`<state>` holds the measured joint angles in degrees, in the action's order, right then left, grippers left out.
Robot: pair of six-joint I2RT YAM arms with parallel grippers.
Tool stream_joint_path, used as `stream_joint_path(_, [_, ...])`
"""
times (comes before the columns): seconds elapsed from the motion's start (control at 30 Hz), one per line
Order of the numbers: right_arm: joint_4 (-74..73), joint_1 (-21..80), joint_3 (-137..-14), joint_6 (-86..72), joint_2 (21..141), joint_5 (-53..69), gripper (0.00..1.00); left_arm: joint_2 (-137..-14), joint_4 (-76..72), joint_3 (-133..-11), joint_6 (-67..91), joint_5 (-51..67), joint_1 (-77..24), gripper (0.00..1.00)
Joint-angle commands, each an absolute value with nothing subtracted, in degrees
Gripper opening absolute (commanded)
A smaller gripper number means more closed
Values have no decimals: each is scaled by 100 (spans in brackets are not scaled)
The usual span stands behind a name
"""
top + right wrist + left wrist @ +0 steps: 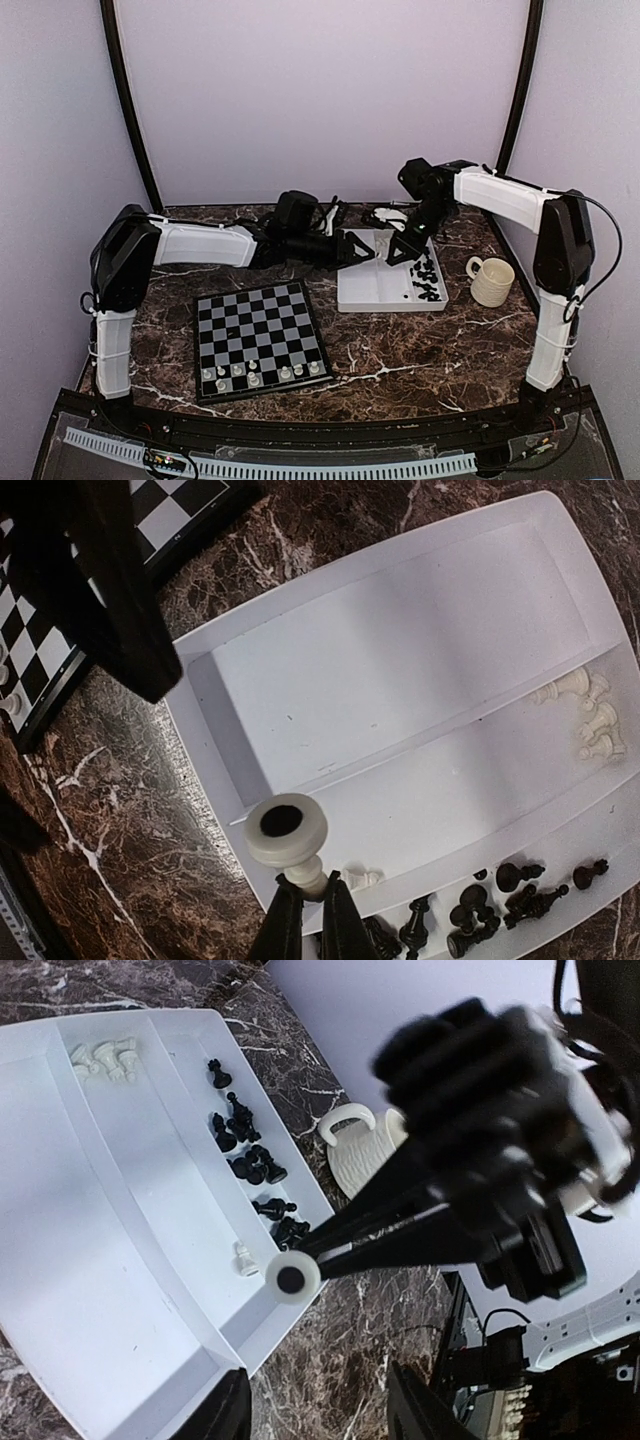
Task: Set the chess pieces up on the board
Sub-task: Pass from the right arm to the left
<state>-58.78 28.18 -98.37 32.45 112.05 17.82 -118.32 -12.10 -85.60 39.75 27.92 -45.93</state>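
My right gripper (312, 888) is shut on the stem of a white chess piece (288, 830), held above the tray's near end with its round base toward the camera. The same piece (291, 1278) shows in the left wrist view at the tip of the right arm's fingers. My left gripper (320, 1405) is open and empty beside the tray's corner, just left of the right gripper (398, 254). The board (260, 338) lies near left, with several white pieces (262, 375) on its near row. More black pieces (500, 895) and white pieces (588, 718) lie in the tray.
The white three-compartment tray (375, 292) lies right of the board. A cream ribbed mug (491, 281) stands right of the tray. One white piece (362, 878) lies on its side in the tray under the right gripper. The table is dark marble.
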Motion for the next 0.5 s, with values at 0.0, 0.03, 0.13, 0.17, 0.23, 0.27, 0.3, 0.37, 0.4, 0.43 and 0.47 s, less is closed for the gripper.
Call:
stream_joint_path(0.0, [-6015,2929,-10027,3250,10954,2009,7,-11996,-1468,-8930,4695,2999,-4579,48])
stream_joint_path(0.03, [-6026,2941,-10024,3256,10937,2024,7,-12052,-1494,-8950,4788,3002,-4579,48])
stream_joint_path(0.13, [-6067,3023,-10015,3261,10925,2031,7,-12187,-1658,-8975,5005,3123,-4573,47])
stream_joint_path(0.17, [-6071,3050,-10015,3275,10920,2032,7,-12215,-1733,-8996,5038,3191,-4576,47])
stream_joint_path(0.23, [-6090,3102,-10011,3284,10914,2027,7,-12286,-1813,-9038,5135,3265,-4574,47])
stream_joint_path(0.27, [-6091,3126,-10011,3287,10909,2023,7,-12329,-1834,-9050,5186,3294,-4578,47])
stream_joint_path(0.3, [-6091,3143,-10018,3287,10900,2014,7,-12347,-1862,-9074,5208,3339,-4579,46])
stream_joint_path(0.37, [-6090,3182,-10035,3278,10899,1998,7,-12401,-1886,-9111,5256,3403,-4572,44])
stream_joint_path(0.4, [-6098,3189,-10043,3283,10899,1988,7,-12428,-1884,-9117,5285,3424,-4577,44])
stream_joint_path(0.43, [-6099,3197,-10048,3283,10900,1983,7,-12432,-1883,-9122,5301,3444,-4578,42])
stream_joint_path(0.47, [-6100,3203,-10047,3279,10899,1974,7,-12449,-1892,-9122,5324,3454,-4579,41])
